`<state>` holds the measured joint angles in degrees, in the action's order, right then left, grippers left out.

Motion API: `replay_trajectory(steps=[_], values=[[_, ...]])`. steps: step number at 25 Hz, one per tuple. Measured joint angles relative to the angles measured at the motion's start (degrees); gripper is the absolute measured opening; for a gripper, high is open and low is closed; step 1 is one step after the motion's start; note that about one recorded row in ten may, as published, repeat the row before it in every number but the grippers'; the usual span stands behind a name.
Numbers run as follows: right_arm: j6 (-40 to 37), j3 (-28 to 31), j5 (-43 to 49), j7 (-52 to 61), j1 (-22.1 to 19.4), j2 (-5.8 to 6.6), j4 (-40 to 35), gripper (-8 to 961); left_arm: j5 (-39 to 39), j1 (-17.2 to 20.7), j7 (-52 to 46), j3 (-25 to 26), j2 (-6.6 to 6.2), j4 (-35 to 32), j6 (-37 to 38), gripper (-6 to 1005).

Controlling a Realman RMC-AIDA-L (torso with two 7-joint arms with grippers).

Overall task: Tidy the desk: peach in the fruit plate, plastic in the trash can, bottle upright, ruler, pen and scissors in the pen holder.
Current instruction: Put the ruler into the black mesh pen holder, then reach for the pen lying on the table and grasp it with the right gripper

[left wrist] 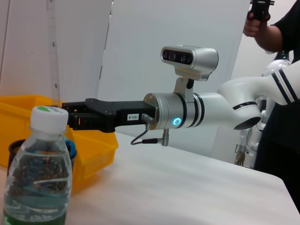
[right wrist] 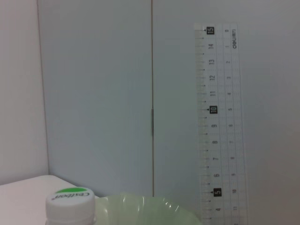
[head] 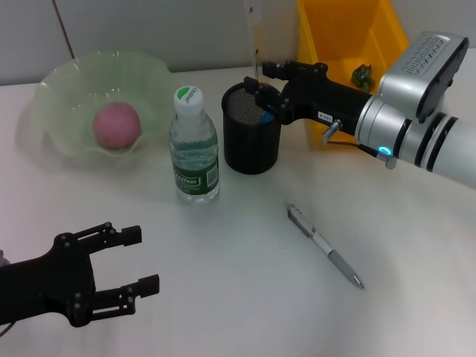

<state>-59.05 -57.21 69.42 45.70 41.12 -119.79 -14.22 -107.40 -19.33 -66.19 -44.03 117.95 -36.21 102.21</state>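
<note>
A pink peach [head: 116, 125] lies in the green fruit plate [head: 63, 85]. The bottle [head: 195, 145] stands upright with its cap on beside the black mesh pen holder [head: 251, 137]. My right gripper [head: 262, 88] hovers over the holder's rim, shut on the lower end of a clear ruler [right wrist: 220, 122] that stands vertically. Something blue [head: 266, 117] shows inside the holder. The pen [head: 325, 245] lies on the table at front right. My left gripper [head: 141, 281] rests open at the front left. No scissors can be made out.
A yellow bin [head: 349, 33] stands behind the right arm, with a small green object [head: 362, 73] inside. A person [left wrist: 274, 28] stands beyond the table in the left wrist view, where the bottle [left wrist: 37, 173] is close in front.
</note>
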Motion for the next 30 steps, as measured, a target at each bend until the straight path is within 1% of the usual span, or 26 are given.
replay_trajectory(steps=[14, 18, 26, 28, 30], values=[[0.82, 0.00, 0.25, 0.00, 0.00, 0.00, 0.12, 505, 0.00, 0.10, 0.02, 0.01, 0.00, 0.00, 0.18, 808], [0.54, 0.00, 0.11, 0.00, -0.11, -0.01, -0.02, 721, 0.01, 0.06, 0.02, 0.20, 0.00, -0.06, 0.22, 808], [-0.41, 0.00, 0.05, 0.00, -0.30, -0.01, -0.29, 720, 0.00, -0.09, 0.01, 0.40, 0.00, -0.18, 0.11, 808], [-2.12, 0.03, 0.04, 0.23, -1.09, 0.08, -1.11, 720, 0.01, -0.18, 0.01, 0.44, 0.00, -0.18, 0.05, 808], [-4.82, 0.04, 0.03, 1.41, -2.91, 0.24, -3.46, 720, 0.01, -0.25, 0.01, 0.44, 0.01, -0.18, 0.03, 808]])
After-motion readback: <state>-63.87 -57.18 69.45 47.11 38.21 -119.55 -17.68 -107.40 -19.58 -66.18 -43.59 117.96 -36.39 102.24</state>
